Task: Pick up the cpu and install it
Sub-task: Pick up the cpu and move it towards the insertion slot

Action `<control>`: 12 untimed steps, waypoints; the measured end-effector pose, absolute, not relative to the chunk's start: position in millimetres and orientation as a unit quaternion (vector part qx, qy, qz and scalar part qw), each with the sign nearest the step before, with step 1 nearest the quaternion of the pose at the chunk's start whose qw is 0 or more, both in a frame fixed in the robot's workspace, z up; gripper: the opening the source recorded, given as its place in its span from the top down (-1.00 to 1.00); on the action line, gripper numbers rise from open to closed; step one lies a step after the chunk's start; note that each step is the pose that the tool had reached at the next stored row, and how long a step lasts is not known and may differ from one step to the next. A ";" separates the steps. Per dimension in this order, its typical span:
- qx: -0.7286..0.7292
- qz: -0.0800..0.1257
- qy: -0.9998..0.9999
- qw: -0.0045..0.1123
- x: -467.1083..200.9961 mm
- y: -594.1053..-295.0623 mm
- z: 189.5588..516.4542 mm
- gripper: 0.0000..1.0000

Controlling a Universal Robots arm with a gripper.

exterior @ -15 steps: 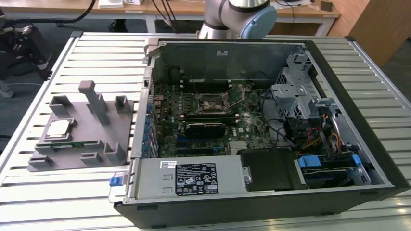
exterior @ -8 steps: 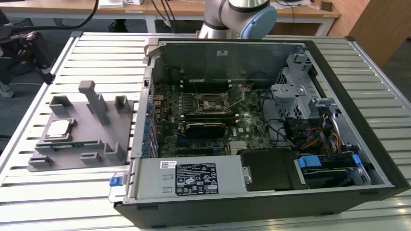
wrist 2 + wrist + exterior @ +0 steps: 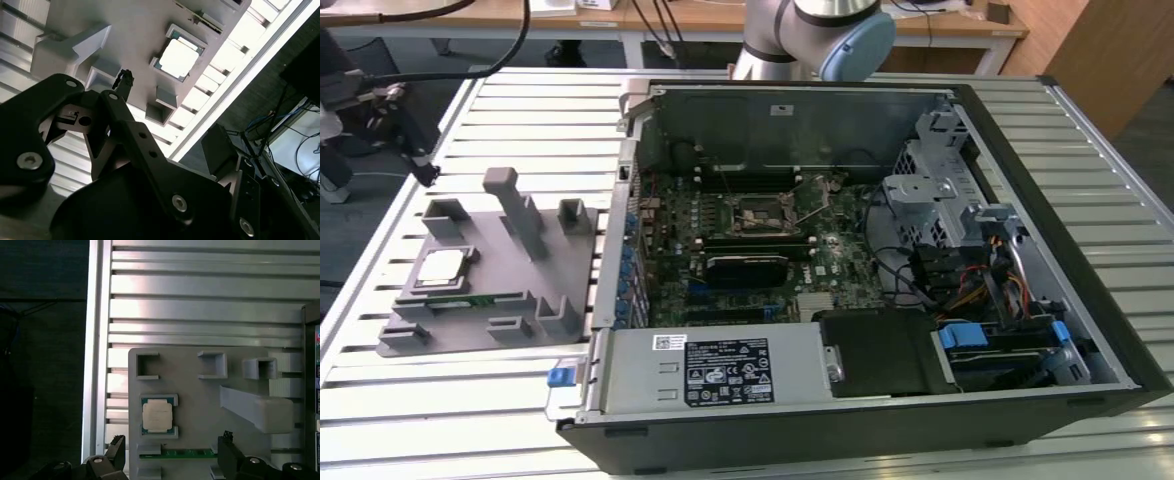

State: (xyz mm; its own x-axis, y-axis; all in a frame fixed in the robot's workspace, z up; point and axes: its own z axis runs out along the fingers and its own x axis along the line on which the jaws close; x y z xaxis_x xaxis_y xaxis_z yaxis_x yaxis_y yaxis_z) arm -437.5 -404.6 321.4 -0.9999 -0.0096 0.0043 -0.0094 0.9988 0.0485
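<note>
Pincer (image 3: 173, 439): spread wide, held nothing, hovered over tray (image 3: 200, 390).
Cpu (image 3: 158, 416): lay flat in tray nest, below pincer, just ahead of fingertips (image 3: 118, 442), untouched.
Opening: ran parallel to cpu's near edge.

1. Work table (image 3: 494, 400): pale grey top made of long aluminium slats.
2. Past the table's far edge stands a wooden desk (image 3: 707, 22) with white legs.
3. Off the far corner, on the exterior view's right: a wood-veneer panel (image 3: 1107, 60).
4. Floor (image 3: 374, 230) is dark grey beside the table's edge, and near black in the first wrist view (image 3: 45, 365).
5. A black cable (image 3: 524, 30) hangs near the far corner, on the exterior view's left.
6. Lighting is bright. There is hard glare on the slats (image 3: 235, 45) in the second wrist view.
</note>
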 end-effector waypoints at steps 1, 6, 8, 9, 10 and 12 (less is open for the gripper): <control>0.005 -0.024 -1.000 0.002 -437.5 -404.7 319.6 -0.64; 0.017 -0.024 -1.000 0.004 -437.5 -406.3 308.1 -0.64; 0.028 -0.024 -0.999 0.006 -437.6 -406.6 304.4 -0.64; 0.035 -0.024 -0.999 0.006 -437.6 -406.6 302.6 -0.64; 0.040 -0.024 -0.999 0.006 -437.6 -406.6 300.8 -0.64; 0.046 -0.024 -0.999 0.006 -437.5 -406.7 297.2 -0.64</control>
